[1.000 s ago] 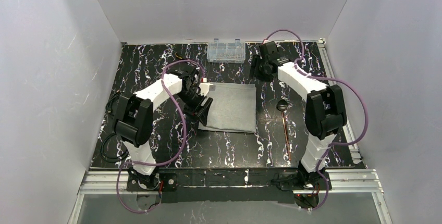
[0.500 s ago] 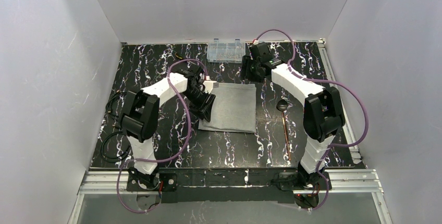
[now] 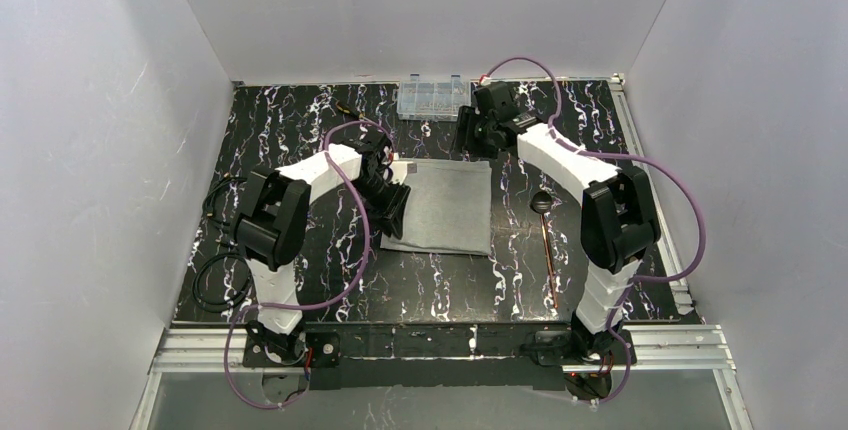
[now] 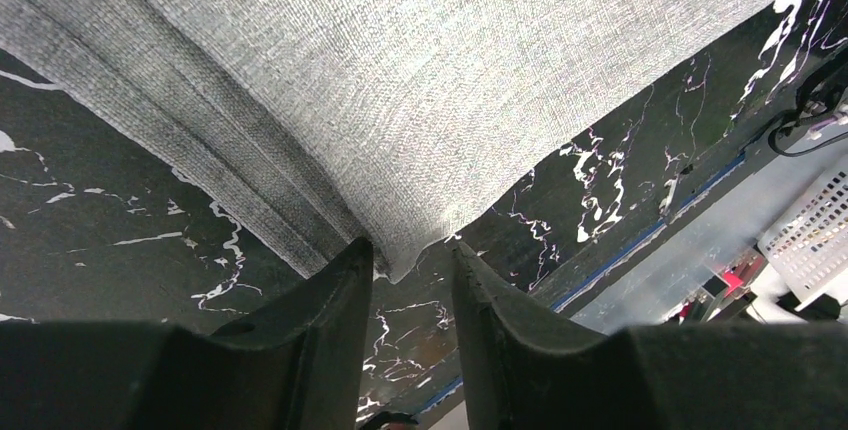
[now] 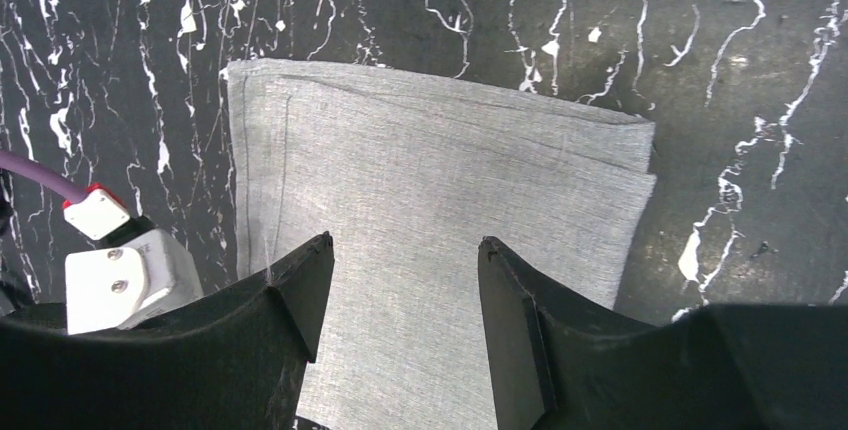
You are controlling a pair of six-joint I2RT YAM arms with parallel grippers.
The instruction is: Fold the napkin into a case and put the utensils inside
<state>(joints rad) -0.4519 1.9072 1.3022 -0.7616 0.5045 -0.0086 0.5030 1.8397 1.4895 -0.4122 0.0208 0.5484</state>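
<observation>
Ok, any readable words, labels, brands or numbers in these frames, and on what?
None readable. The napkin, the clear compartment box, the marbled table and the white connector block show no print; the white mesh basket past the table edge is too blurred to tell.

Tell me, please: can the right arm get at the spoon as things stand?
Probably yes. The spoon lies bare on the table beside the napkin, nothing on it, and the right hand is open and empty.
</observation>
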